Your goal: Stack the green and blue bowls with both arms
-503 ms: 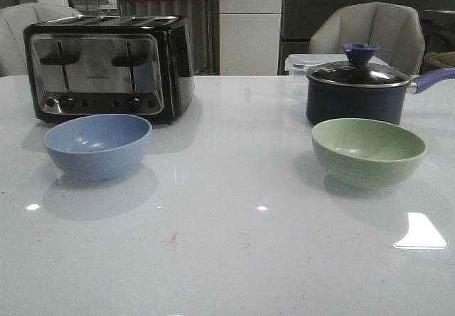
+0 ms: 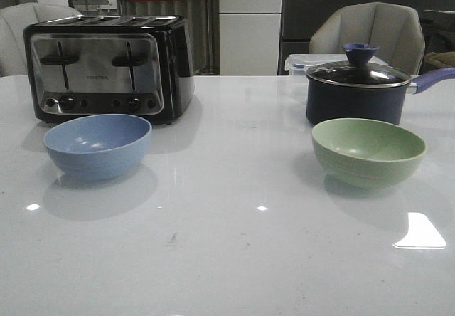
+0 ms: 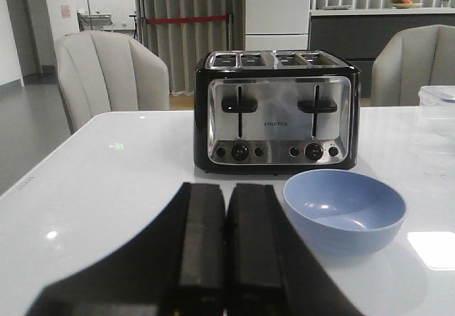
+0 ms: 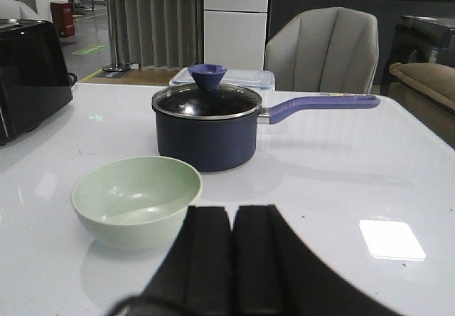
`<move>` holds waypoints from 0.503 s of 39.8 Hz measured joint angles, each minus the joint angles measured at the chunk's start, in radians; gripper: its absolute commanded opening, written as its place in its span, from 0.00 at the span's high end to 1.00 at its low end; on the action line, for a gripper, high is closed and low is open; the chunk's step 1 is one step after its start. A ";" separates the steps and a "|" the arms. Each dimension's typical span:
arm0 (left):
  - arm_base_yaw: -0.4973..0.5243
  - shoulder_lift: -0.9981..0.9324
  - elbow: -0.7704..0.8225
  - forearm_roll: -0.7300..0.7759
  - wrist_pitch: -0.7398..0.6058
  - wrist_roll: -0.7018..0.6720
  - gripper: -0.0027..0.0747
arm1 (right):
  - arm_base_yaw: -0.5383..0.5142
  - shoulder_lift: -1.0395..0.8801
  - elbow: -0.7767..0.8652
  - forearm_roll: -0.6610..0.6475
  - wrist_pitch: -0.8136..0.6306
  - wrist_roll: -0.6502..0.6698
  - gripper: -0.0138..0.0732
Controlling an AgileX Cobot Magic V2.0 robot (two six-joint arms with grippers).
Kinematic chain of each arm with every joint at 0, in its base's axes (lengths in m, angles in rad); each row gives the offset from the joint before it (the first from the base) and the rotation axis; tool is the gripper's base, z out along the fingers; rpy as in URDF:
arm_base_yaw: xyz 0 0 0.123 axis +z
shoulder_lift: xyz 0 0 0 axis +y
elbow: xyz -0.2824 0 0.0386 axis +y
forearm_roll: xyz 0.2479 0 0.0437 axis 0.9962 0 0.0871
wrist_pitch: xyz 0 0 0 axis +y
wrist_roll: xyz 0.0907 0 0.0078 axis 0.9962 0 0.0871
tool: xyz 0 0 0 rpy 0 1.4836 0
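At the left of the front view stood the toaster (image 2: 106,67), in the upper left of the frame, with the blue bowl (image 2: 97,145) just in front of it, left of centre. The table (image 2: 234,245) lay bare through the lower middle. At the right the green bowl (image 2: 368,151) sat just in front of the lidded saucepan (image 2: 359,88), the two bowls well apart and both upright and empty. No arm showed in the front view.

In the left wrist view the left gripper (image 3: 225,245) filled the bottom centre, its two dark fingers pressed together with nothing between them; the blue bowl (image 3: 344,209) lay at the lower right of that frame, beyond the fingertips and untouched. In the right wrist view the right gripper (image 4: 231,259) sat at the bottom centre, likewise closed on nothing, with the green bowl (image 4: 136,198) at the lower left of the frame and the saucepan (image 4: 206,127) behind it.

The task seemed to stand at its very start: neither bowl grasped or lifted. The next move would likely call for each set of fingers to part and reach a bowl's rim, one finger inside the wall and one outside. One bowl would then need lifting, carrying across the bare middle, and lowering squarely into the other, clear of toaster and pan handle.
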 measured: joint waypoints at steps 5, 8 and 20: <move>0.000 0.000 0.000 0.000 0.000 0.000 0.84 | 0.000 0.000 0.000 0.000 0.000 0.000 0.81; 0.000 0.000 0.000 0.000 0.000 0.000 0.84 | 0.000 0.000 0.000 0.000 0.000 0.000 0.81; 0.000 0.000 -0.003 0.000 -0.078 0.000 0.84 | 0.000 0.000 -0.002 0.002 -0.019 0.000 0.81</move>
